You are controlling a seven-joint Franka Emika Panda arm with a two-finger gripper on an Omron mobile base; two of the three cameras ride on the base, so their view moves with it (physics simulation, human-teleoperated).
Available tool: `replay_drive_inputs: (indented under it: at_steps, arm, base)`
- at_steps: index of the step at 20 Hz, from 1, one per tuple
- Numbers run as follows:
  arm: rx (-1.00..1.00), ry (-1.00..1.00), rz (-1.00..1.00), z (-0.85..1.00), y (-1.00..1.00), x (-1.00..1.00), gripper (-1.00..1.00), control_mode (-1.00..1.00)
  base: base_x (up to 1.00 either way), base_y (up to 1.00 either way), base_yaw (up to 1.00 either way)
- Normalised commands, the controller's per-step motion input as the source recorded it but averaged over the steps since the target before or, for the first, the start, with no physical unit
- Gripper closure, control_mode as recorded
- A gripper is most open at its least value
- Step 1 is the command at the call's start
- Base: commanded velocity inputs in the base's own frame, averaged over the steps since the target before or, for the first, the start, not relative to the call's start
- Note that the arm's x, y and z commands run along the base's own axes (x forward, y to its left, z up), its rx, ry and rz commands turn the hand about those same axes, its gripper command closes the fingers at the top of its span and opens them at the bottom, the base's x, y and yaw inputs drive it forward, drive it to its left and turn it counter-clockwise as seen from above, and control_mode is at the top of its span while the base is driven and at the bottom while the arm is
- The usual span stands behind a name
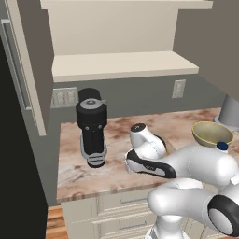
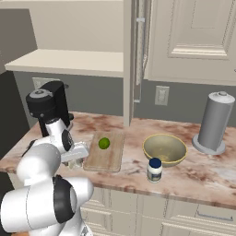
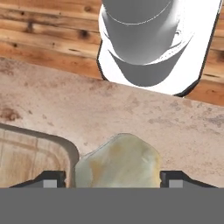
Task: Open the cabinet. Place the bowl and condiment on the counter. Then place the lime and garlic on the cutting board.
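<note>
The gripper (image 3: pixel 106 179) hangs low over the counter (image 2: pixel 133 173), just off the left edge of the board (image 2: pixel 106 152). In the hand view the garlic (image 3: pixel 117 161) sits between the two fingertips (image 3: pixel 51 180), on the marble beside the board's rounded corner (image 3: pixel 65 146). The tips stand wide on either side of the bulb with slim gaps showing; whether they press on it I cannot tell.

The lime (image 2: pixel 104 143) lies on the board, near its far half, well clear of every edge. The rest of the board is bare wood.

To the right of the board, the bowl (image 2: pixel 164 148) rests on the counter, and the jar (image 2: pixel 155 170) stands just in front of it, close to the counter's front edge. A grey paper-towel roll (image 2: pixel 213 122) stands farther right, toward the wall.

A black coffee machine (image 1: pixel 92 126) occupies the back left of the counter, near the arm's wrist (image 1: pixel 145 142). Open marble lies between machine and board.

The cabinet (image 1: pixel 119 44) stands open above, its shelf bare; one door (image 2: pixel 193 39) swings out over the bowl's side.
</note>
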Motion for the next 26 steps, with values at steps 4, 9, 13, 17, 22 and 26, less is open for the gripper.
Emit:
replay_drive_inputs:
  at_steps: [4,9,13,17,22,26]
  arm:
    - [0.01,0.0,0.0,-0.2,-0.03,-0.03,1.0,-1.0]
    - [0.02,0.0,0.0,-0.16,0.0,0.0,1.0,-1.0]
    - [0.0,0.0,0.0,0.11,-0.03,-0.08,1.0,-1.0]
    - [0.0,0.0,0.0,0.25,0.0,-0.12,1.0,-1.0]
    - [0.0,0.0,0.0,0.24,-0.03,-0.04,1.0,-1.0]
    - [0.0,-0.01,0.0,0.17,-0.19,0.0,1.0,-1.0]
  base:
    - [0.0,0.0,0.0]
    - [0.0,0.0,0.0]
    - [0.0,0.0,0.0]
    - [0.0,0.0,0.0]
    - [0.0,0.0,0.0]
    - [0.0,0.0,0.0]
